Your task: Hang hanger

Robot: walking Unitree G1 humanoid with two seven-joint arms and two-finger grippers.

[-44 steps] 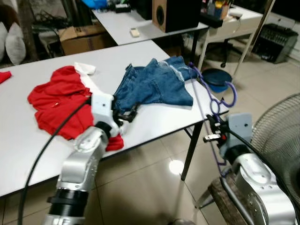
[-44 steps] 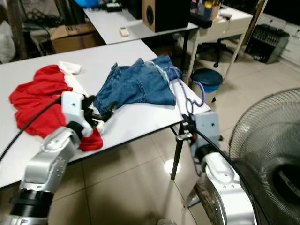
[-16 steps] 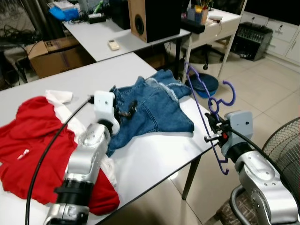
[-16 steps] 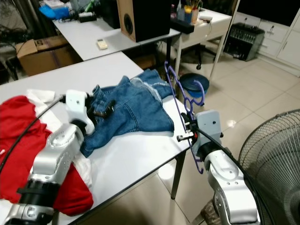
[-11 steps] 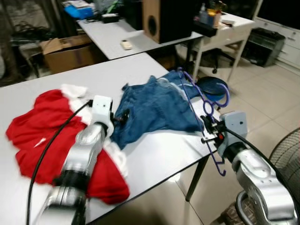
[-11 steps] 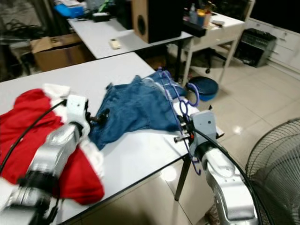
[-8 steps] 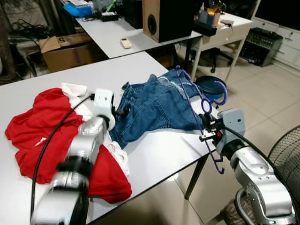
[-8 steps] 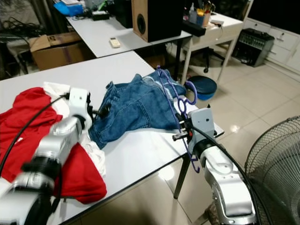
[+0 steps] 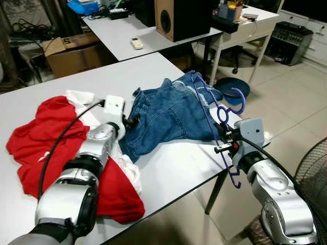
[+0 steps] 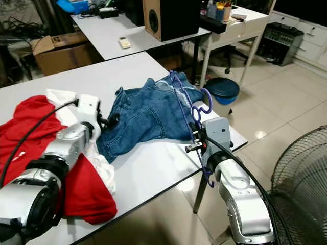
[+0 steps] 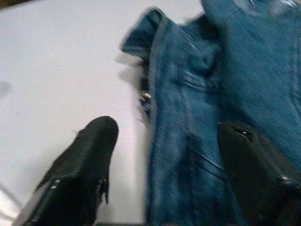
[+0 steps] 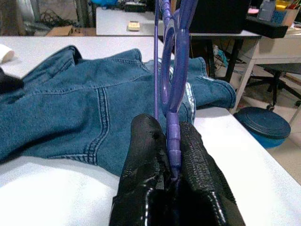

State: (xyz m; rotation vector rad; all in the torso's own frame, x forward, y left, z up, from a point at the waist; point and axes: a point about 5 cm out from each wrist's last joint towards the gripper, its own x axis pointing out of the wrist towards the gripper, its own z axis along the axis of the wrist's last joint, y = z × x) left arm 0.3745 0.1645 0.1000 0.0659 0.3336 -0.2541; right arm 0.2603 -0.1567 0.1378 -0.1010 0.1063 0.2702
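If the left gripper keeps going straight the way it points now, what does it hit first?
Most likely the blue denim jeans on the white table: the open left gripper already straddles a denim fold, seemingly very close.

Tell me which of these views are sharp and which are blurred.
Left eye and right eye views: sharp on the jeans and purple hanger, with the nearest part of the left arm sharp too. Left wrist view: blurred throughout, denim and left gripper fingers soft. Right wrist view: sharp, right gripper fingers crisp.

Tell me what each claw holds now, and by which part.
The right claw pinches the purple hanger at its neck, below the hook. The left claw is open over the jeans, holding nothing.
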